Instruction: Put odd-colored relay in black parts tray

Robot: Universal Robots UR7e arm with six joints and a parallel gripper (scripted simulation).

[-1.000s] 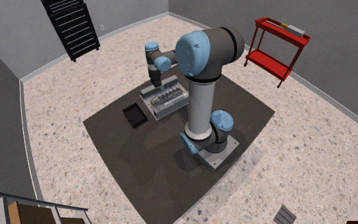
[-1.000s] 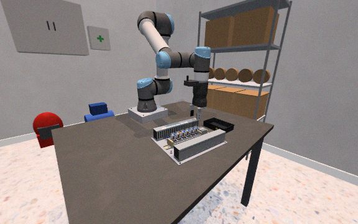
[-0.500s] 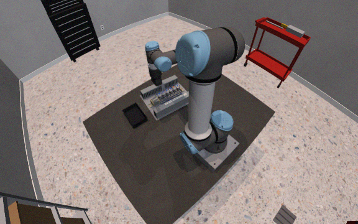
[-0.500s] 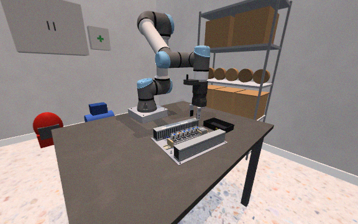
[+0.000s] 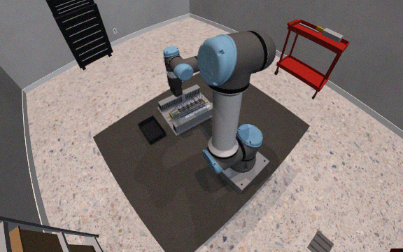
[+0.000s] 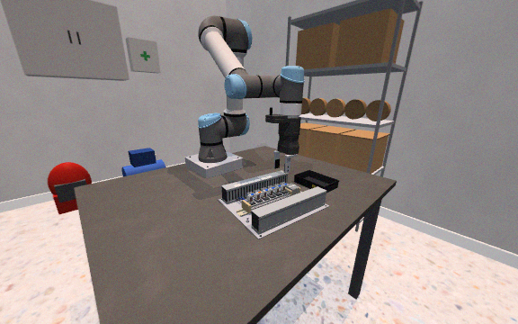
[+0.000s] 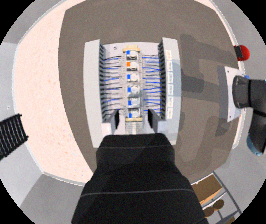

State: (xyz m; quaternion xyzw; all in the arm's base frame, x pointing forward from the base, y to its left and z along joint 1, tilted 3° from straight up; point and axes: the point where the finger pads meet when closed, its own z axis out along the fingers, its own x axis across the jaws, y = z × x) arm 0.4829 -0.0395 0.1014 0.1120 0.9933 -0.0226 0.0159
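Observation:
The relay panel (image 5: 185,109) lies flat on the dark table, with a row of relays (image 6: 268,194) between two grey ribbed ducts. Most of the buttons look blue; the second from the far end of the row is orange. The black parts tray (image 5: 151,129) sits beside the panel's end, and it also shows in the exterior view (image 6: 317,180). My gripper (image 6: 282,164) is open and empty. It points down, a little above the tray-side end of the relay row. In the wrist view the panel (image 7: 133,83) lies straight ahead of the fingers, and the tray is hidden.
The arm's base plate (image 5: 243,168) is bolted to the table behind the panel. The table's front edge (image 6: 331,252) runs close to the panel. A shelf with boxes (image 6: 349,90) stands behind the table, and a red cart (image 5: 310,56) stands off on the floor.

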